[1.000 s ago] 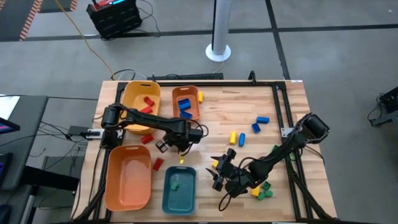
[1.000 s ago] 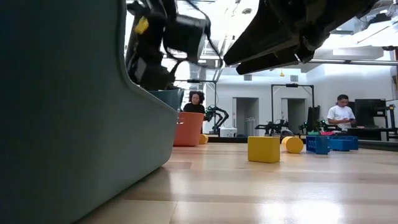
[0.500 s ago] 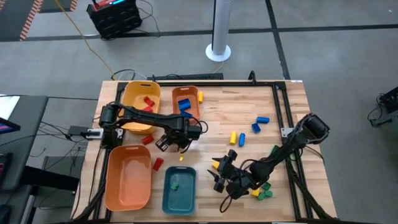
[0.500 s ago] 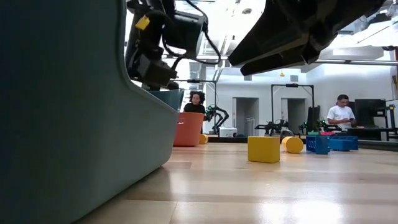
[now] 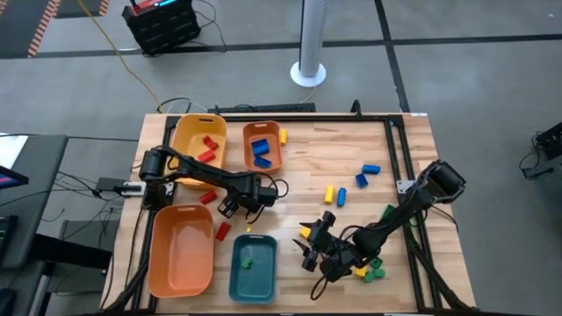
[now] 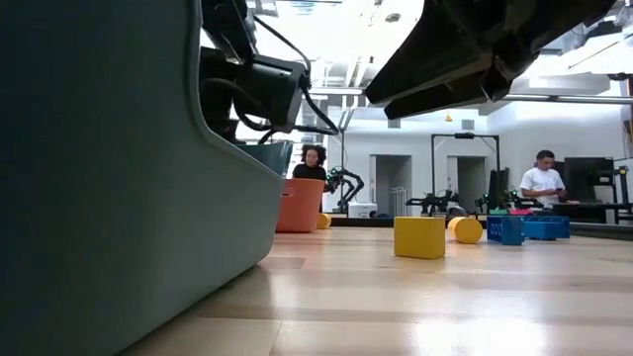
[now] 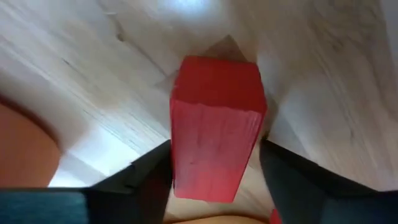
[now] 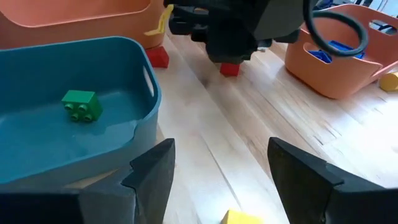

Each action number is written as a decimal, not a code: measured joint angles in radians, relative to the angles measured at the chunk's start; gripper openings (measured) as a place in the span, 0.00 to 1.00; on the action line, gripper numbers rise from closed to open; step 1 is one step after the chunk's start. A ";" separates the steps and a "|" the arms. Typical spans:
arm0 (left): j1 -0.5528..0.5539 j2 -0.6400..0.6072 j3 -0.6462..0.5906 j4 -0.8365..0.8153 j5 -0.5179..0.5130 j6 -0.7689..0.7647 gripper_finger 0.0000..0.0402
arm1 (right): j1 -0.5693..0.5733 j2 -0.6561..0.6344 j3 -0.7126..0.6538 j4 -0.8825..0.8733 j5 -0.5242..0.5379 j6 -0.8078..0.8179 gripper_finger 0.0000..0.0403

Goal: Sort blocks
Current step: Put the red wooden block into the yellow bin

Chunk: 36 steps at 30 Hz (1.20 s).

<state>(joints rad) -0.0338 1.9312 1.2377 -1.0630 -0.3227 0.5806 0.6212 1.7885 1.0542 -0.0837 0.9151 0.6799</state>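
Two arms work over our wooden worktop (image 5: 369,140). Our left hand (image 5: 230,207) sits low near the middle, between the large orange tray (image 5: 180,248) and the small orange tray (image 5: 262,146). In the left wrist view its two dark fingers (image 7: 140,183) are spread, with a red block (image 7: 216,124) standing on the wood between them; we cannot tell whether the fingers touch it. In the right wrist view the same red block (image 8: 230,68) shows beneath the left hand (image 8: 239,37), and a second red block (image 8: 158,57) lies just beside the teal tray (image 8: 146,81).

Our right hand (image 5: 307,244) hovers beside the teal tray (image 5: 253,268) near the front edge, its fingers (image 8: 152,171) spread wide and holding nothing. A yellow block (image 8: 239,218) lies just below them, and a cluster of green blocks (image 5: 373,268) lies beside this arm.

The teal tray holds one green block (image 5: 248,261). The yellow tray (image 5: 198,145) holds red blocks (image 5: 208,142), and the small orange tray holds blue blocks (image 5: 260,149), with a yellow block (image 5: 283,135) just outside its rim. Two yellow blocks (image 5: 335,194) lie mid-worktop, and blue blocks (image 5: 367,171) lie nearby, farther to the right. More red blocks (image 5: 222,231) lie beside the large orange tray.

In the low view a yellow cube (image 6: 419,237) stands on the wood, and two people (image 6: 543,178) show in the room beyond.
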 joint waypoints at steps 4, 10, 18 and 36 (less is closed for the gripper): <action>-0.008 0.000 -0.002 0.002 0.000 -0.016 0.43 | 0.000 0.000 0.000 -0.002 0.001 0.001 0.67; 0.001 -0.024 0.014 -0.104 0.003 -0.072 0.31 | 0.000 0.000 0.000 -0.003 0.001 0.004 0.67; 0.132 -0.228 0.109 -0.209 0.028 -0.295 0.31 | -0.001 0.000 0.000 -0.006 0.001 0.011 0.67; 0.851 -0.438 0.034 -0.082 0.061 -0.449 0.31 | 0.009 0.000 0.000 0.013 0.001 0.012 0.67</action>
<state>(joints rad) 0.8174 1.4934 1.2721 -1.1453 -0.2622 0.1314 0.6298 1.7885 1.0546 -0.0711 0.9157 0.6914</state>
